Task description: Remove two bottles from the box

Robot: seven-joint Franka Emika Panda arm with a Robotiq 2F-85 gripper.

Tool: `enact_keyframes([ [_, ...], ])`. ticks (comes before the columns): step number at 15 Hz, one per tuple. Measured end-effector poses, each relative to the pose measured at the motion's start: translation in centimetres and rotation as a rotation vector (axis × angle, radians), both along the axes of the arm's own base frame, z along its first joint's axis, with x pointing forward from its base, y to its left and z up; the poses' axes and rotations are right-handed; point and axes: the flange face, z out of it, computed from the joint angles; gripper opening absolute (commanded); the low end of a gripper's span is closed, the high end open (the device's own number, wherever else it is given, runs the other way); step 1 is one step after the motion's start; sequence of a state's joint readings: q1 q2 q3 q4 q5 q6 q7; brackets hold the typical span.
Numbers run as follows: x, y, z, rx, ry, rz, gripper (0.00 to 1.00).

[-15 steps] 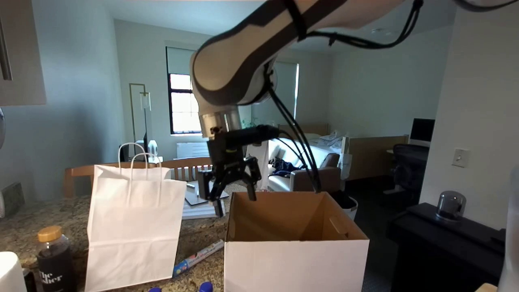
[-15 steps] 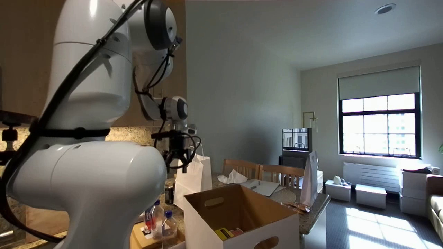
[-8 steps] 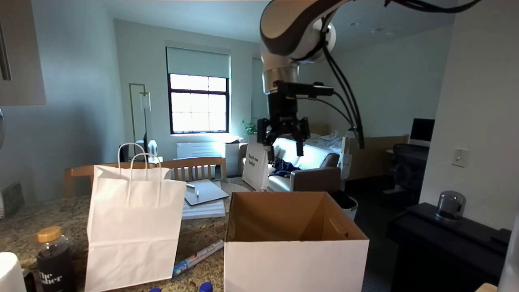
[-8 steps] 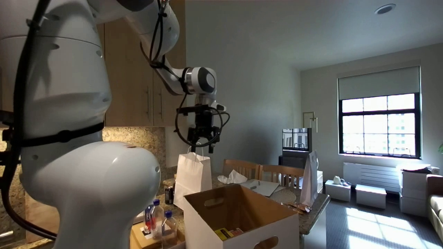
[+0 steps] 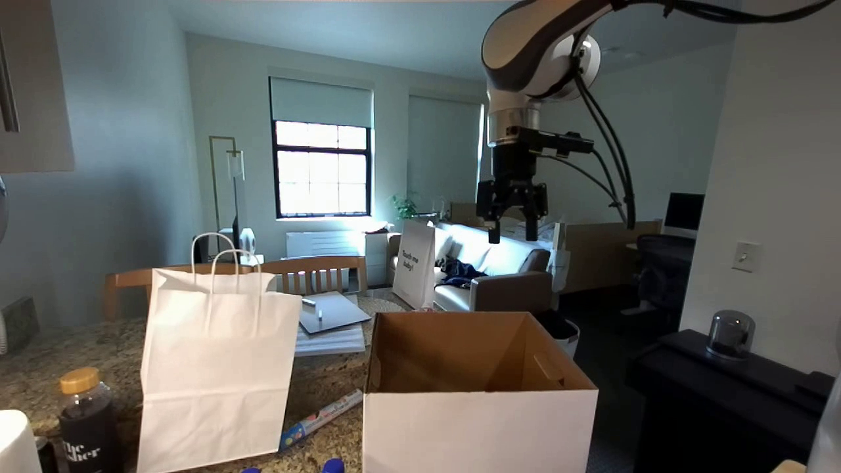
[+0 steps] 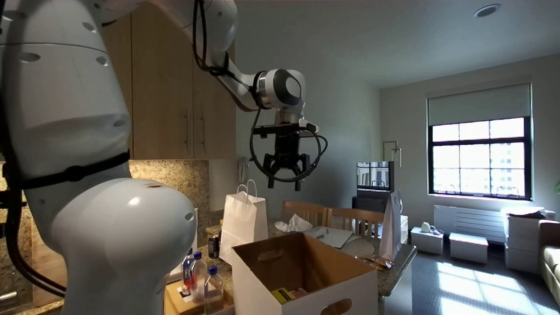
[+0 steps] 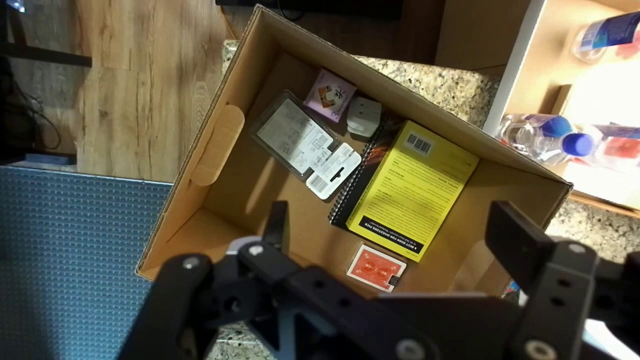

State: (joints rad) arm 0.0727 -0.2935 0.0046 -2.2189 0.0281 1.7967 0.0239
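My gripper point(image 5: 512, 233) is open and empty, high above the large carton; it also shows open in an exterior view point(image 6: 284, 183) and the wrist view point(image 7: 395, 225). The large carton, brown inside and white outside point(image 5: 479, 430), is open at the top point(image 6: 256, 288) point(image 7: 247, 75). No bottle shows inside it. Clear bottles with blue caps point(image 6: 213, 286) stand beside it; one cap shows in the wrist view point(image 7: 577, 145). They are in or beside a smaller white-rimmed box point(image 7: 515, 67). Another bottle point(image 7: 610, 37) lies inside that box. Only blue cap tops point(image 5: 333, 465) show in an exterior view.
Inside the carton are a yellow book point(image 7: 412, 190), a red card pack point(image 7: 376, 267), a clear package point(image 7: 300, 140) and a pink packet point(image 7: 330, 95). A white paper bag point(image 5: 220, 368), a colourful tube point(image 5: 322, 417) and a dark jar point(image 5: 89, 420) stand or lie on the counter.
My gripper has risen and moved right in both exterior views, from near the paper bag to high over the carton. It stays open. The carton and bottles have not moved.
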Motion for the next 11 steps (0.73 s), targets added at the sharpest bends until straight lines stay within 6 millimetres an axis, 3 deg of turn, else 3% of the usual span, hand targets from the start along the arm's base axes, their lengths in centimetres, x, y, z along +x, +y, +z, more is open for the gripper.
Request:
enact_keyframes([
  [11,-0.09,0.25,-0.73,-0.015,-0.006,0.024,1.0],
])
